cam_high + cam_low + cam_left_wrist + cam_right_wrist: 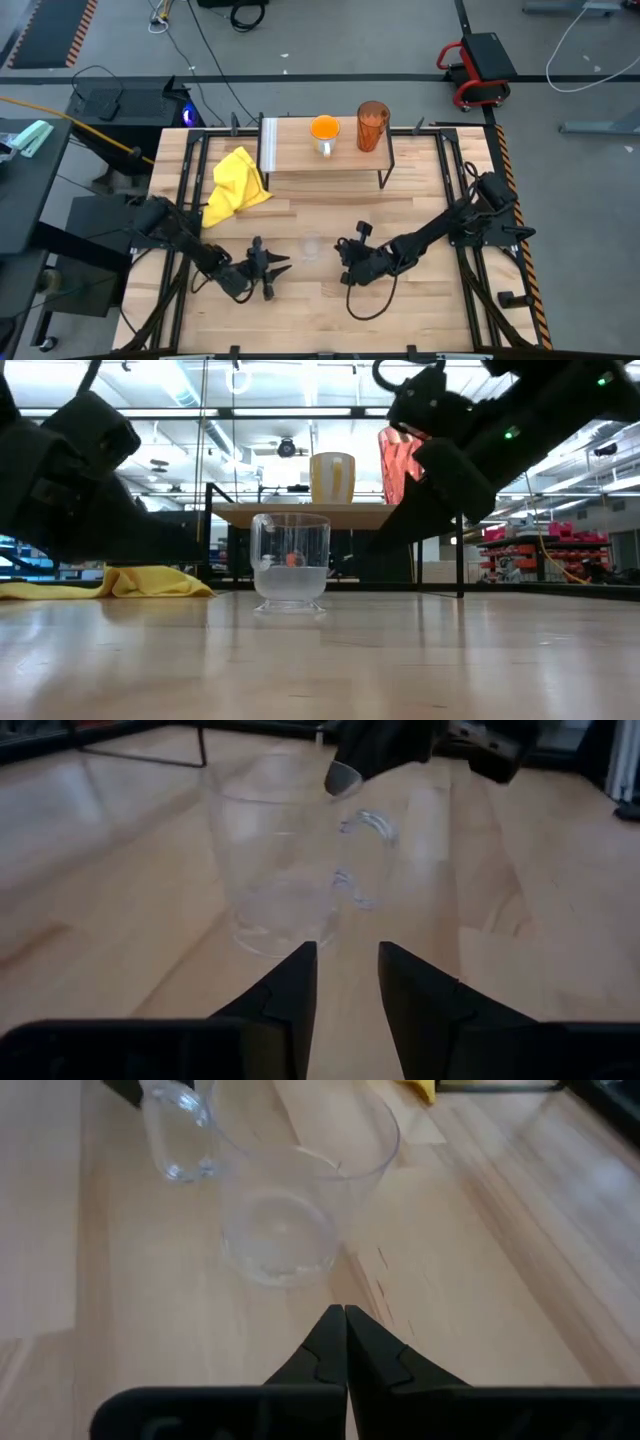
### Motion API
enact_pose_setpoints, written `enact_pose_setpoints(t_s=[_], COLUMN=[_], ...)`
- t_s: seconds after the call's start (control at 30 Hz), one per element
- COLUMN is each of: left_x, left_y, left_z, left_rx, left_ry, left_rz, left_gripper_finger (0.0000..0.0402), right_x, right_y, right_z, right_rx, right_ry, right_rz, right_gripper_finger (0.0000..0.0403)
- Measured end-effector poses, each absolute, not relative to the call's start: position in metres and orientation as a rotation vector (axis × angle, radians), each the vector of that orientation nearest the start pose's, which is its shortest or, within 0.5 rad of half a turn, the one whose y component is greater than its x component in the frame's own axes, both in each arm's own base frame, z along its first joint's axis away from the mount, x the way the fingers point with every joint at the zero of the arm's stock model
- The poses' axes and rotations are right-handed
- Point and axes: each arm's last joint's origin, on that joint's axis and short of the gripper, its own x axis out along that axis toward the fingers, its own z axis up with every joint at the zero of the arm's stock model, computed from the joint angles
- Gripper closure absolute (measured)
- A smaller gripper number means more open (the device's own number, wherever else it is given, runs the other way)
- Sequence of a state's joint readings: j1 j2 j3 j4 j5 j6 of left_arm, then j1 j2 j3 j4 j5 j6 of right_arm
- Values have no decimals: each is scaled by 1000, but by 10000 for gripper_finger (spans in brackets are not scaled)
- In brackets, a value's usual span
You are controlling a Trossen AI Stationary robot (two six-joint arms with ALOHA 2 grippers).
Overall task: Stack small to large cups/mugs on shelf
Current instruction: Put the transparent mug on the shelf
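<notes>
Glass cup (311, 245), small and clear, stands upright on the wooden surface (400, 320) between my two claws, well in front of the shelf (300, 155). On the shelf, at the far side, the orange mug (324, 130) stands left of the tall amber tumbler (372, 125), close together. A yellow cloth (235, 185) lies crumpled to the left, by the shelf's end.

My left claw (268, 268) sits low, just left of the cup and a little nearer. Its fingers (290, 982) are parted by a narrow gap and hold nothing; they point toward the cup's base. My right claw (350, 258) rests near the cup's right side. Its tips are pressed together, clenched on nothing.

From the left wrist view, the cup has a small looped handle (365, 860) on its side, a thin wall and a thicker foot. I judge it light, rigid and breakable, with a smooth wall that could slip under a weak pinch. The firmest hold would probably be across the body below the rim, or over the rim with one finger inside. Either claw would need to spread wider first. The handle looks too small to grip reliably.
</notes>
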State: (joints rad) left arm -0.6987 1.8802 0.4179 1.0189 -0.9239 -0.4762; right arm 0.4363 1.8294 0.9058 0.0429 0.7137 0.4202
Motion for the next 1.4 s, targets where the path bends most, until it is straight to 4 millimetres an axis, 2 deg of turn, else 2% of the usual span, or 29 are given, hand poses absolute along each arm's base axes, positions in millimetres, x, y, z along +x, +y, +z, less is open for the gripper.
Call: enact_pose_setpoints(t_s=[0.2,0.57,0.8,1.1,1.4], left_x=[224,239,245,266,273], left_y=[-152,-137,-130,-131,-124], left_z=[75,75,76,85,83], left_rx=[-118,-142,-161,-160,-184], left_ry=[165,156,160,140,165], left_rz=[238,161,118,34,64], left_gripper_finger=[285,282,278,281,281], right_x=[317,324,328,329,329], right_y=[125,111,112,113,114], right_z=[130,131,135,135,135], right_rx=[-83,-47,-34,-35,-36], right_ry=[658,656,626,629,630], right_rz=[-426,-434,-390,-360,-357], right_gripper_finger=[398,396,396,396,396])
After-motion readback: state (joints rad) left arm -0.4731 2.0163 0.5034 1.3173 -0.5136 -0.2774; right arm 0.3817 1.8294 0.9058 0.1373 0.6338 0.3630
